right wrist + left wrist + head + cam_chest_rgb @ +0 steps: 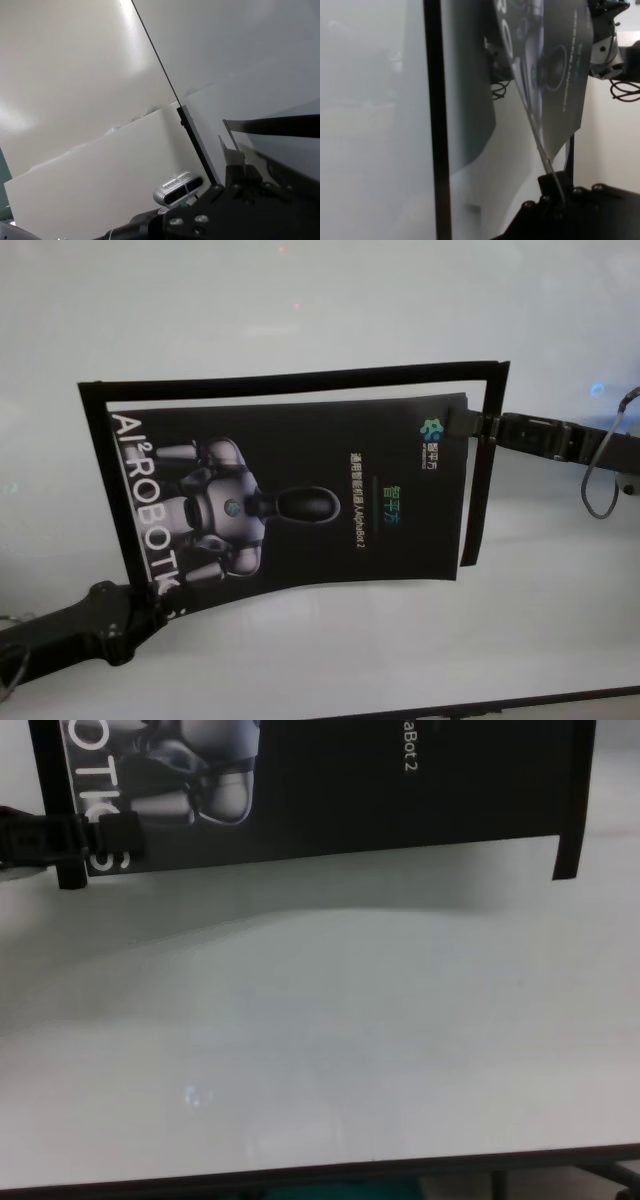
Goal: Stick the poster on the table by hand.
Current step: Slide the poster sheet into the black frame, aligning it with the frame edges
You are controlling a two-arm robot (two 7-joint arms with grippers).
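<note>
- Head view: we record the large glossy black poster (300,495), printed with a grey-white robot figure and white lettering, spread over the middle of the wide glossy white table (320,330).
- We note narrow black strips (290,382) framing the sheet along its far, left and right sides; the right-hand one (478,470) runs just outside the poster's right edge.
- We find the black, boxy left gripper (150,605) pinched shut on the poster's near-left corner, over the white letters.
- We find the slim black right gripper (478,426) closed on the far-right corner of the sheet, reaching across the right-hand strip.
- Left wrist view: we see the poster (555,70) rising at a tilt from the fingers, its near part off the table surface.
- Chest view: a shadow lies on the table (320,1050) below the poster's near edge (330,840).
- A grey cable loop (598,485) hangs beside the right arm.
</note>
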